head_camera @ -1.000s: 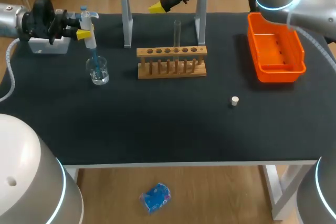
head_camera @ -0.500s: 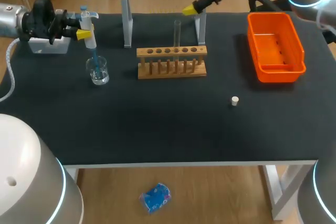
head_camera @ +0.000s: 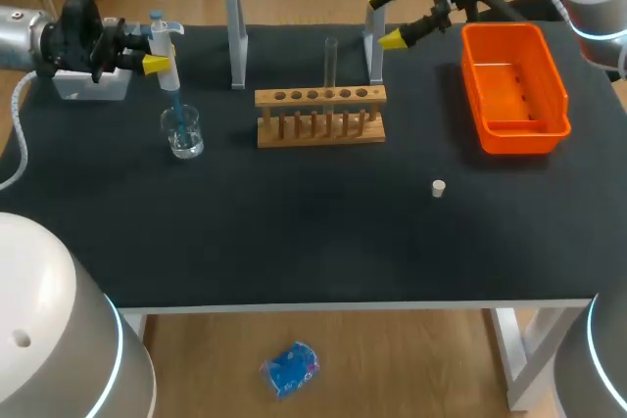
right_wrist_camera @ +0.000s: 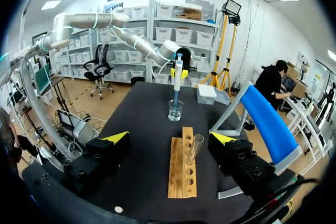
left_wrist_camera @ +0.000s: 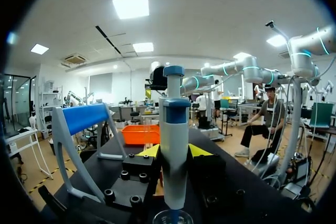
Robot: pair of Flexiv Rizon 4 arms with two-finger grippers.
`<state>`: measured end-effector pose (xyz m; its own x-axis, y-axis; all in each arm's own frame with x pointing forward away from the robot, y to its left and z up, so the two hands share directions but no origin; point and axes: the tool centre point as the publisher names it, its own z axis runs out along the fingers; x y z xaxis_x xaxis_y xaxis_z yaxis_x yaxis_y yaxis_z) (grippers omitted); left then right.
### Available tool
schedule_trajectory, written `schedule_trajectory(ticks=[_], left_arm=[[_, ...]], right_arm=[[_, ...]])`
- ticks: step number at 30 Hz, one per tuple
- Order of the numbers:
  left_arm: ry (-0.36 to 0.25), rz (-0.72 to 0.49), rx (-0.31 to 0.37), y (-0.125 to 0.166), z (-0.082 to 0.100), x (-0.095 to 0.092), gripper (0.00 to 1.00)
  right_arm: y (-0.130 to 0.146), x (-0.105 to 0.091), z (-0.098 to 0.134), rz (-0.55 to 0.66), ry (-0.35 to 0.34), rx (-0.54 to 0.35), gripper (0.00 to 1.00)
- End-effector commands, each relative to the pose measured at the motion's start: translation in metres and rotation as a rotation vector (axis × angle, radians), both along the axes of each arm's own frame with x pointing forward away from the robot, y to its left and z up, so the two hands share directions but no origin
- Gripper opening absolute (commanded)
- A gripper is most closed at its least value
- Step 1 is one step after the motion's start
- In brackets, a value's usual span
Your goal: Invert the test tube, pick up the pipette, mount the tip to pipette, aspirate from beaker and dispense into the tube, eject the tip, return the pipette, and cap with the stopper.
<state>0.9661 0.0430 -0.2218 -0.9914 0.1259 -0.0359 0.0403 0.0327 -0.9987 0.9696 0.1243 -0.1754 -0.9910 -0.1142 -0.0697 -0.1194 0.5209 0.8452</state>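
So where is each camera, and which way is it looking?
Head view: above and behind the robot, looking down on the table; left gripper and right gripper show.
Left wrist view: on the left arm, facing the orange bin; its gripper, shut on the pipette, shows.
Right wrist view: on the right arm, facing the rack and beaker; its open gripper shows.
Shared: head and right wrist views both show rack, beaker, pipette.

Place: you are at a laboratory bench.
Glassware: test tube (head_camera: 330,56) standing in wooden rack (head_camera: 320,98); beaker (head_camera: 183,134).
Instrument: pipette (head_camera: 168,56), upright over the beaker.
Surface: black table (head_camera: 294,232) before you.
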Motion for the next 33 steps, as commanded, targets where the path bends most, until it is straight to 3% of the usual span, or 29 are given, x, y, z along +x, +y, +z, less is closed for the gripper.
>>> schedule_trajectory(ticks=[1, 12, 33], left_arm=[[0.0, 0.0, 0.002, 0.0, 0.001, 0.0, 0.0], [0.0, 0.0, 0.002, 0.0, 0.001, 0.0, 0.0], [0.0, 0.0, 0.002, 0.0, 0.001, 0.0, 0.0]], right_arm=[[0.001, 0.006, -0.015, 0.013, -0.013, -0.007, 1.0], [0.002, 0.012, -0.041, -0.01, -0.05, -0.034, 1.0], [0.026, 0.03, -0.086, -0.009, 0.05, -0.027, 1.0]])
